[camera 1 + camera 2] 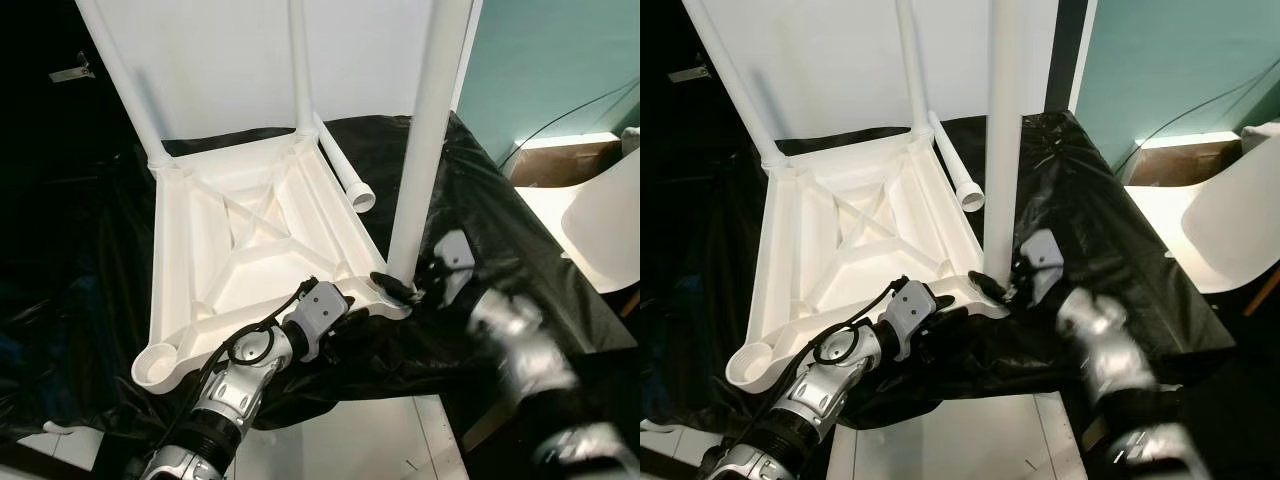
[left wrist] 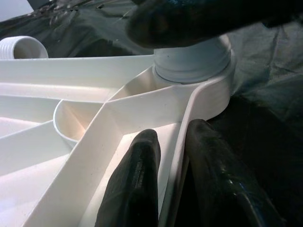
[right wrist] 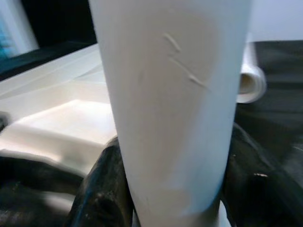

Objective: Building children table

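Note:
The white children's table top (image 1: 200,260) lies upside down on a black plastic sheet (image 1: 480,200). Two white legs (image 1: 120,70) (image 1: 300,70) stand in its far corners. A third leg (image 1: 425,150) stands upright in the near right corner socket, and my right gripper (image 1: 392,285) is shut around its base, fingers (image 3: 104,184) on both sides. My left gripper (image 2: 173,135) pinches the table top's near rim just left of that corner. A loose leg (image 1: 345,175) lies along the right edge. The near left socket (image 1: 158,365) holds nothing.
A white chair (image 1: 610,220) and a cardboard box (image 1: 560,160) stand to the right by a teal wall. The black sheet hangs over the near edge above a pale floor (image 1: 350,440). A white wall rises behind the table.

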You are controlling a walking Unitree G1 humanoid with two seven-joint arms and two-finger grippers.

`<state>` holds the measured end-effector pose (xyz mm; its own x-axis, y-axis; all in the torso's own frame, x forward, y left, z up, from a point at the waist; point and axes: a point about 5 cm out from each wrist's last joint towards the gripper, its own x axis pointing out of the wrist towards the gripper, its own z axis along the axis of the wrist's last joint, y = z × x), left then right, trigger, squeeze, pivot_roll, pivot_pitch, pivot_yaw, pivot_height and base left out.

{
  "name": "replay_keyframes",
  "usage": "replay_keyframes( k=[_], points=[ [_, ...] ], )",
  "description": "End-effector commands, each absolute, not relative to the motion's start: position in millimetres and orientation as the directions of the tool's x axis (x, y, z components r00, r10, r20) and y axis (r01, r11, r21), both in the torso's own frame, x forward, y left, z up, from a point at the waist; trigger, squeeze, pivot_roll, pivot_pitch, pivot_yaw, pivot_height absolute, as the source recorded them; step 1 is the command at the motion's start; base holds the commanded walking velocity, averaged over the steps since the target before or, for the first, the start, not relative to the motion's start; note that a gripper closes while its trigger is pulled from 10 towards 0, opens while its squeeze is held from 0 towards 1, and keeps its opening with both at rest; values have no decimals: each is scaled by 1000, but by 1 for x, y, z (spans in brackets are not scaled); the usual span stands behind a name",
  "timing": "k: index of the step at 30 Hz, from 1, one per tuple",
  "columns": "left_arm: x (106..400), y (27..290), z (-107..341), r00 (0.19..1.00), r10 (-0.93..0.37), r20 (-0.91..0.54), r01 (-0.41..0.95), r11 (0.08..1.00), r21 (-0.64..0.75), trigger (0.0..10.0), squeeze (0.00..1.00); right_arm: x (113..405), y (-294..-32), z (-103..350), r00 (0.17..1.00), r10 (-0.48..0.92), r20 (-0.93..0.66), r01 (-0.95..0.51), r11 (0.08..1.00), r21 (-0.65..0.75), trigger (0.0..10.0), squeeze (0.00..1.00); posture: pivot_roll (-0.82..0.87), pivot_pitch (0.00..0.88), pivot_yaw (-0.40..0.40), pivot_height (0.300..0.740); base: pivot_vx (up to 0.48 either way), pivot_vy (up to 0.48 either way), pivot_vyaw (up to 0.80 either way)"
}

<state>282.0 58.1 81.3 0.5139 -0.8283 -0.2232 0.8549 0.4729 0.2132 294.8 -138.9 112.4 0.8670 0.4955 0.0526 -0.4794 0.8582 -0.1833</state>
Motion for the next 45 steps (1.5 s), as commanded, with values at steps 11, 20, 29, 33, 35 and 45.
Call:
replay_keyframes(
  k=[11,20,29,33,35,45],
  points=[
    [267,64,53,450,-822,-350,893,426,147,10000,0,285,-155,100,987,144,67,-134,981,-139,2000,0,-64,0,45,740,0,0,0],
    [269,64,54,453,-821,-347,891,429,150,10000,0,285,-126,114,907,404,122,-378,907,-187,10000,1000,-60,0,43,740,0,0,0],
    [269,65,54,456,-819,-347,889,432,150,10000,0,295,-137,123,743,670,-4,-640,708,-298,10000,0,-59,0,43,740,0,0,0],
    [269,65,54,456,-820,-346,890,431,150,10000,0,297,-144,123,695,717,-59,-696,649,-307,10000,0,-59,0,46,740,0,0,0],
    [269,65,54,455,-820,-347,890,431,150,10000,0,298,-147,123,679,730,-78,-714,632,-303,10000,0,-60,0,46,740,0,0,0],
    [271,67,55,458,-818,-348,889,432,155,10000,0,309,-155,133,611,782,-121,-770,553,-316,0,0,-52,0,49,740,0,0,0]
  ],
)
